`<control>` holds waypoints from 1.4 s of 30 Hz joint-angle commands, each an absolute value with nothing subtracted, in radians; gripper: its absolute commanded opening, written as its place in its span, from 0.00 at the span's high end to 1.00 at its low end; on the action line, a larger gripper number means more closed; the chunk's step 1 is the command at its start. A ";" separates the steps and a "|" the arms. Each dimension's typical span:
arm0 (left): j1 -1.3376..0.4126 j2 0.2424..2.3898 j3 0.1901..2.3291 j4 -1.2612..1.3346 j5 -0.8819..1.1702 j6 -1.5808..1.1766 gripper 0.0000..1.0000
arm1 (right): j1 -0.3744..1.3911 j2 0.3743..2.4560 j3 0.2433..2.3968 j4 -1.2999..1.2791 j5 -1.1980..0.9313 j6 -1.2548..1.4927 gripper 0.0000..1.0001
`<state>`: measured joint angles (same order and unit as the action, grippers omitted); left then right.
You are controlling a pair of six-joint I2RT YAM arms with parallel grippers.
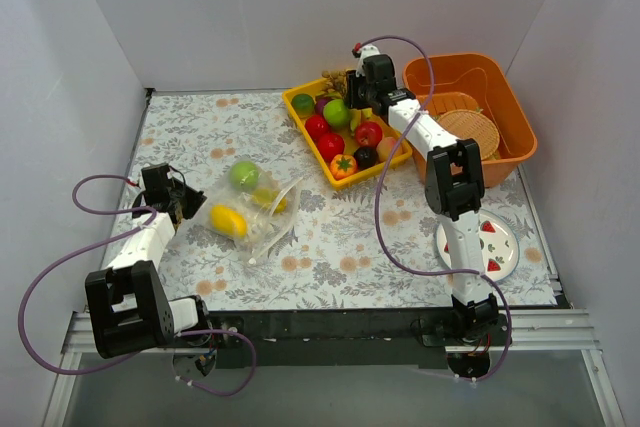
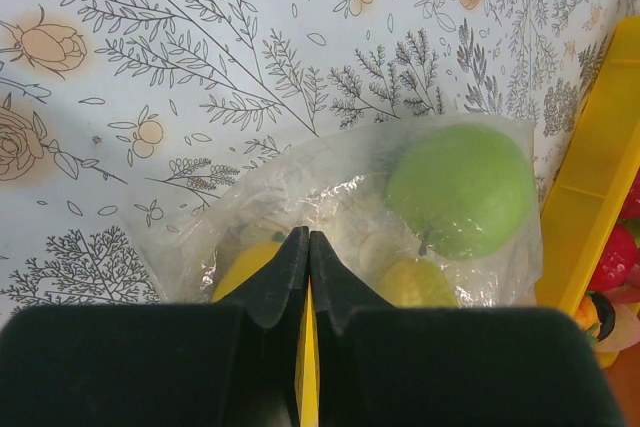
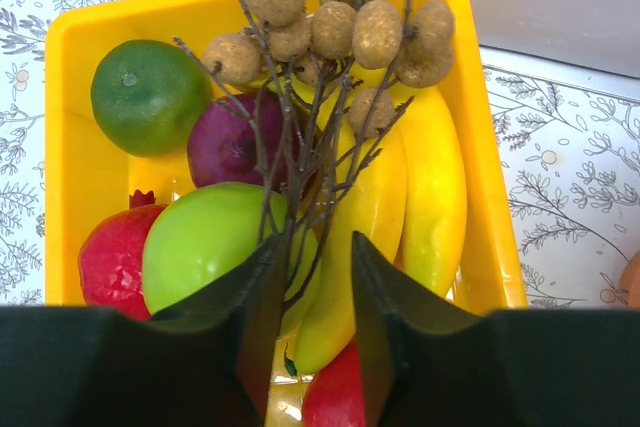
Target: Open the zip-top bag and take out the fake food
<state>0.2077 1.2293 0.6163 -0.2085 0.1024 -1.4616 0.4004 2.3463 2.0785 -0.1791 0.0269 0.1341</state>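
Observation:
The zip-top bag lies crinkled on the flowered cloth at the left. It holds a light green apple and yellow lemon pieces. My left gripper is at the bag's left end. In the left wrist view its jaws are closed together on nothing, with the apple and a lemon just beyond. My right gripper is over the yellow tray. It is open, and the brownish twiggy bunch rests on the tray's fruit with its stem between the jaws.
The yellow tray holds bananas, a green apple, a dark green fruit, red fruits and an orange tomato-like fruit. An orange basin stands at the back right. A white plate lies at the front right.

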 commanded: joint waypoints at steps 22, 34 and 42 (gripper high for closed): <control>0.213 1.203 0.689 -0.183 0.124 -1.440 1.00 | 0.410 2.079 2.021 -0.327 0.032 0.207 0.31; 0.048 1.131 0.788 -0.251 0.069 -1.324 0.87 | 0.687 1.517 1.153 0.045 -0.162 0.345 0.41; -0.093 1.273 0.822 -0.187 0.110 -1.397 0.87 | 0.940 1.520 0.929 0.402 -0.135 0.187 0.32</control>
